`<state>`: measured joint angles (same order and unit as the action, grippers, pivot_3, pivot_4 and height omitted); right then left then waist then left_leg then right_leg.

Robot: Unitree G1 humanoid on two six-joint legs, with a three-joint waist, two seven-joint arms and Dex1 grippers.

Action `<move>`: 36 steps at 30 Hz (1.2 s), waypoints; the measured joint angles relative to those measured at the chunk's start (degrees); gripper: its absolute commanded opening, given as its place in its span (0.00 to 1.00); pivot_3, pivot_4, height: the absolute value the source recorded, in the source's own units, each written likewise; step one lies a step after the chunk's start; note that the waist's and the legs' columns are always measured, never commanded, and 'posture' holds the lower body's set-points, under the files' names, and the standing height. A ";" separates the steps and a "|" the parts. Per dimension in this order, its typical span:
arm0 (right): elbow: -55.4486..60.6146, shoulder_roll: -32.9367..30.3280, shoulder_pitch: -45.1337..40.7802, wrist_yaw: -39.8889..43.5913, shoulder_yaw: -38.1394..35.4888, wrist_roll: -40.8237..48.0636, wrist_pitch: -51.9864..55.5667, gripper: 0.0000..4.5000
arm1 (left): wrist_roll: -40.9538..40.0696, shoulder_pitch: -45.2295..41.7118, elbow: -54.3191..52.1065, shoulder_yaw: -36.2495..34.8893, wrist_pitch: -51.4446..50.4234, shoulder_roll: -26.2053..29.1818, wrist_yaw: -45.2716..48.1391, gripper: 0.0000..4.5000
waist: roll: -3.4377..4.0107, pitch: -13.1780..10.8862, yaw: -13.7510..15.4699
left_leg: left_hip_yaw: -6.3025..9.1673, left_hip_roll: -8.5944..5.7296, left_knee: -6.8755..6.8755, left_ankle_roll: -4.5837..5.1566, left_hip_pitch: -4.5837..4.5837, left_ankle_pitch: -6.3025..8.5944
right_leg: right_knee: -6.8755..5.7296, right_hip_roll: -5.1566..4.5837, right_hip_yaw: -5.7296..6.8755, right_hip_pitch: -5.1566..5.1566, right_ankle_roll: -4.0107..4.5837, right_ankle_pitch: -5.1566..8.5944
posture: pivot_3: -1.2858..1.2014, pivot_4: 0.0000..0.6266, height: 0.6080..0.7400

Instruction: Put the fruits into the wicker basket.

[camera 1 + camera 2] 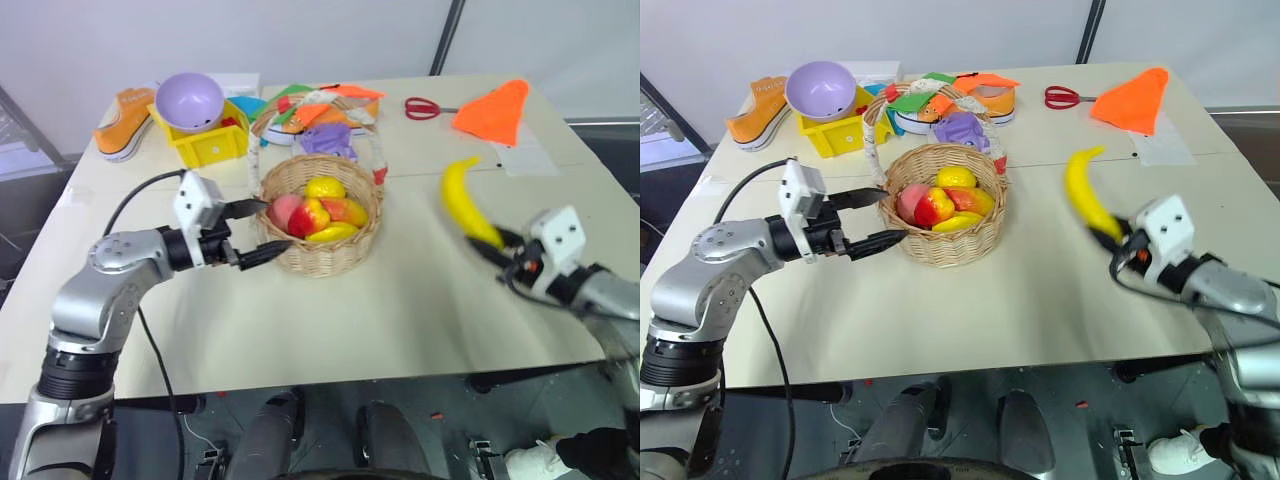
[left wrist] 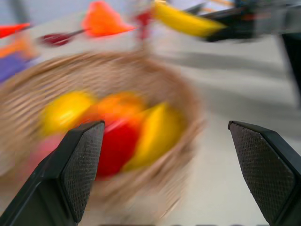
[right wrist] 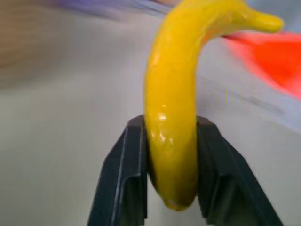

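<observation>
1. Wicker basket [image 1: 322,226]: round, tan, tightly woven, with a tall arched handle wrapped in white and red; it sits near the middle of the pale table [image 1: 400,310].
2. Fruits [image 1: 320,212] lie heaped inside the basket: a yellow rounded one at the back, a pink one and a red-yellow one in the middle, more yellow along the front rim. All look smooth and glossy.
3. Banana [image 1: 467,203]: smooth, shiny, curved and bright yellow. It is raised above the table, well to the right of the basket, its stem tip pointing up.
4. Right gripper [image 3: 171,176]: its two black fingers are closed against the banana's lower end, one on each side, so the fruit stands up out of the grip.
5. Left gripper [image 1: 252,232]: its black fingers, with finely dimpled pads, are spread wide with nothing between them. It sits just beside the basket's left wall, with the upper fingertip at the rim.
6. Behind the basket lies a purple cloth item [image 1: 327,138] amid a clutter of coloured pieces.
7. Further left stands a yellow plastic bin [image 1: 205,143] with a smooth lilac bowl [image 1: 189,101] resting on it, and an orange shoe [image 1: 125,122] beside that.
8. At the far right of the table are red-handled scissors [image 1: 427,107], an orange cloth cone [image 1: 494,112] and a sheet of paper [image 1: 522,156].
9. Between the banana and the basket the tabletop is bare.
</observation>
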<state>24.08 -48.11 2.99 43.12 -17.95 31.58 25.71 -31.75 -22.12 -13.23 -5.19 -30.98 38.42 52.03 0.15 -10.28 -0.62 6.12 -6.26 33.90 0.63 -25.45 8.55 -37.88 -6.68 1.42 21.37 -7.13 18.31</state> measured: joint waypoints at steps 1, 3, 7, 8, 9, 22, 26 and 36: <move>4.56 -1.20 1.85 2.76 -0.36 4.41 2.42 0.25 | 0.10 0.48 1.34 -1.09 0.90 0.87 0.65 1.00 | -0.03 0.00 -0.13 | 0.00 0.03 0.01 0.01 0.02 0.01 | 0.01 0.00 0.00 -0.02 0.11 0.06 | 0.52 0.24 1.00; 11.31 -3.47 2.27 6.08 -0.64 11.29 6.10 0.25 | 0.78 1.14 3.76 -2.28 3.06 1.70 1.92 1.00 | -0.06 0.00 -0.21 | -0.01 0.04 0.03 -0.01 0.02 0.03 | 0.09 -0.04 -0.01 -0.01 0.16 0.08 | 0.52 0.24 1.00; 14.22 -1.02 -13.05 2.17 6.06 17.15 11.51 0.25 | 1.50 1.16 5.80 -2.32 5.65 2.03 4.00 1.00 | -0.15 0.00 -0.17 | -0.01 0.05 0.04 -0.13 -0.04 0.10 | 0.27 -0.08 0.01 0.09 0.41 0.11 | 0.52 0.24 1.00; 13.85 0.18 -17.95 0.67 9.62 16.50 13.17 0.25 | 1.29 1.22 5.80 -2.40 5.59 2.10 4.46 1.00 | -0.16 0.01 -0.17 | 0.02 0.06 0.02 -0.13 -0.02 0.10 | 0.36 -0.06 0.07 0.13 0.41 0.11 | 0.52 0.24 1.00; 13.70 1.21 -21.09 -0.44 12.27 15.68 14.09 0.25 | 1.09 1.08 5.47 -2.22 5.56 2.02 4.82 1.00 | -0.15 0.01 -0.12 | 0.02 0.04 -0.03 -0.12 -0.10 0.10 | 0.42 -0.07 0.07 0.22 0.41 0.11 | 0.52 0.24 1.00; -3.17 13.86 -39.55 -12.34 28.96 -1.06 21.79 0.78 | -2.66 3.82 -4.00 -2.59 2.02 1.97 2.90 1.00 | -0.19 0.01 -0.02 | 0.05 -0.11 0.03 0.00 -0.49 -0.01 | 0.19 -0.08 0.08 0.55 0.03 -0.11 | 0.52 0.24 1.00; 4.37 8.67 -34.43 -6.35 25.91 0.42 19.36 0.78 | -2.78 3.99 -5.66 -2.48 1.16 1.98 2.30 1.00 | -0.19 0.01 0.23 | 0.06 -0.12 0.10 0.01 -0.47 0.00 | 0.12 -0.08 0.09 0.55 0.03 -0.11 | 0.52 0.24 1.00; 2.07 10.01 -28.19 -8.48 13.72 1.01 16.83 0.78 | -4.74 0.94 -6.20 -0.06 1.06 -4.01 0.30 1.00 | -0.19 0.01 -0.29 | 0.05 -0.02 0.07 0.00 -0.06 0.00 | 0.08 -0.02 0.05 0.10 0.07 -0.10 | 0.52 0.24 1.00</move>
<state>26.15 -38.09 -25.20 34.64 -4.23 32.59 42.54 -36.49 -21.18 -19.44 -5.25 -29.92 34.41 52.33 -0.04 -10.27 -0.91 6.16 -6.29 33.97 0.63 -25.52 8.55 -37.80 -6.69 1.47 21.47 -7.06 18.21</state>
